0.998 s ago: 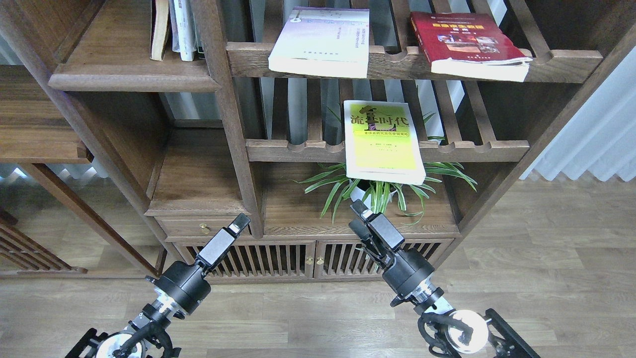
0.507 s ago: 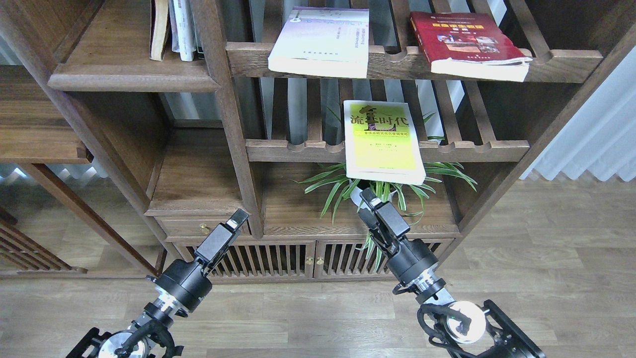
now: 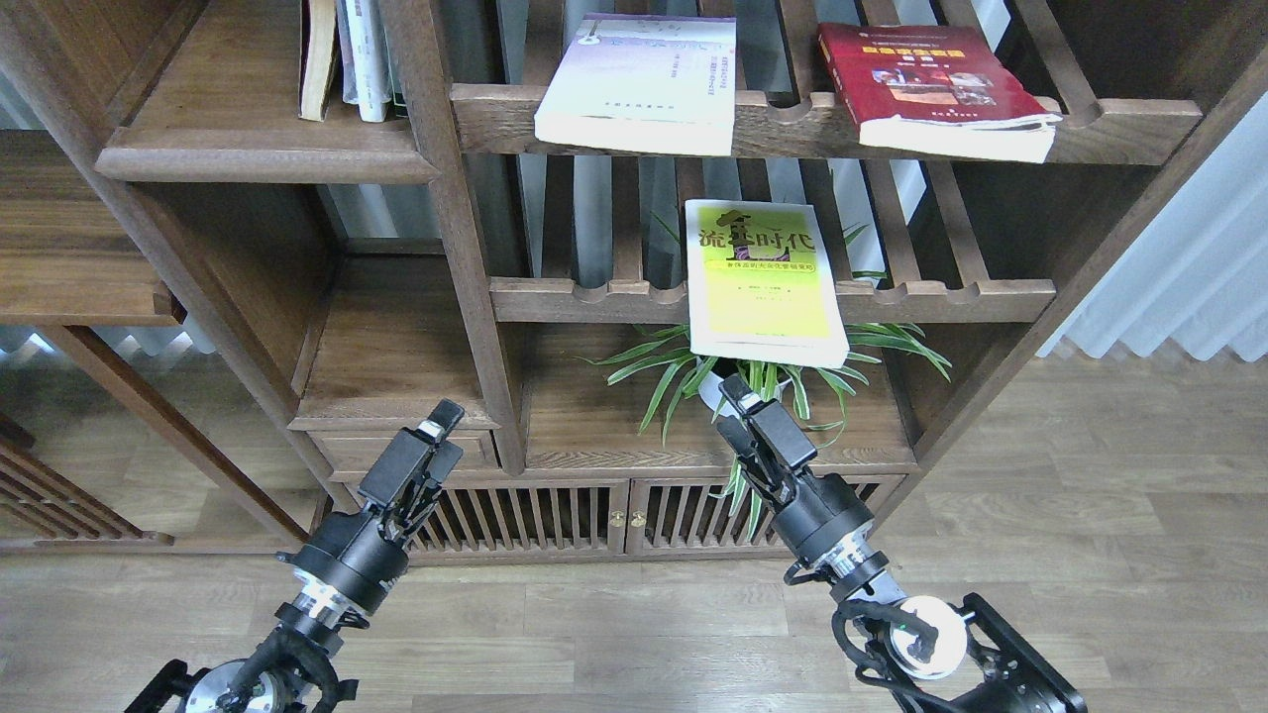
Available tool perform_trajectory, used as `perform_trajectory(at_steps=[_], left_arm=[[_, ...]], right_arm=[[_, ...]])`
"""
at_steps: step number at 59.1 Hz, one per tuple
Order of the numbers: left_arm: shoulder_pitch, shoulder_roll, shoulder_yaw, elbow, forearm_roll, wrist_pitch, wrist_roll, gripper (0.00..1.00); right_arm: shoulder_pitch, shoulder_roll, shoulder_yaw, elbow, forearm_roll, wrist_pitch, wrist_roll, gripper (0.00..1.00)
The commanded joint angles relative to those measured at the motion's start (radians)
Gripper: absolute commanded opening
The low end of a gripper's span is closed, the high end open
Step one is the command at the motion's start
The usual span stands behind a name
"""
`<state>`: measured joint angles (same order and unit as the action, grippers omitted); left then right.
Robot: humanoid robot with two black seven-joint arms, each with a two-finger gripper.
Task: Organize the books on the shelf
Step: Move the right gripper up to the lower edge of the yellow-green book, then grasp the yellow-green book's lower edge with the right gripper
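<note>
The yellow-green book lies flat on the lower slatted rack, its front edge hanging over the rail. The lavender-white book and the dark red book lie flat on the upper slatted rack, left and right. The solid shelf with the rounded lip is at the upper left and holds several upright books. My right gripper is just below the yellow-green book's front edge, empty, its fingers slightly apart. My left gripper is low, in front of the drawer, empty; its fingers cannot be told apart.
A potted spider plant stands under the lower rack, right behind my right gripper. A bare solid shelf and a drawer are by my left gripper. Slatted cabinet doors are below. A thick upright post divides the bays.
My right gripper moved down and to the right toward the yellow-green book, and is still moving. My left gripper moved left and turned. The books have not moved.
</note>
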<state>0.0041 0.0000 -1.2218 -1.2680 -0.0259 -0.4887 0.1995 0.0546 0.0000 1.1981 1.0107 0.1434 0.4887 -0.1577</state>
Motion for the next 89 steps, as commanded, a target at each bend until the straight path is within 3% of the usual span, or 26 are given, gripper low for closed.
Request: perform_trajectory(at_steps=[1, 30, 34, 44, 47, 79, 89], left_arm=[[0.004, 0.0, -0.005, 0.001, 0.0, 0.0, 0.0, 1.0], [0.011, 0.0, -0.019, -0.001, 0.0, 0.0, 0.0, 1.0], [0.014, 0.0, -0.021, -0.001, 0.0, 0.0, 0.0, 1.0], [0.027, 0.0, -0.038, -0.001, 0.0, 0.0, 0.0, 1.0], [0.028, 0.0, -0.041, -0.001, 0.0, 0.0, 0.0, 1.0], [0.031, 0.0, -0.048, -0.001, 0.0, 0.0, 0.0, 1.0], [0.048, 0.0, -0.058, -0.001, 0.0, 0.0, 0.0, 1.0]], right_arm=[[0.019, 0.0, 0.002, -0.003, 0.019, 0.0, 0.001, 0.99], [0.096, 0.0, 0.017, -0.086, 0.035, 0.0, 0.081, 0.99], [0.103, 0.0, 0.017, -0.087, 0.039, 0.0, 0.113, 0.99], [0.117, 0.0, 0.014, -0.084, 0.054, -0.053, 0.242, 0.99], [0.12, 0.0, 0.014, -0.084, 0.054, -0.055, 0.257, 0.99], [0.125, 0.0, -0.045, -0.072, 0.096, -0.064, 0.26, 0.99], [0.131, 0.0, -0.06, -0.073, 0.146, -0.119, 0.26, 0.99]])
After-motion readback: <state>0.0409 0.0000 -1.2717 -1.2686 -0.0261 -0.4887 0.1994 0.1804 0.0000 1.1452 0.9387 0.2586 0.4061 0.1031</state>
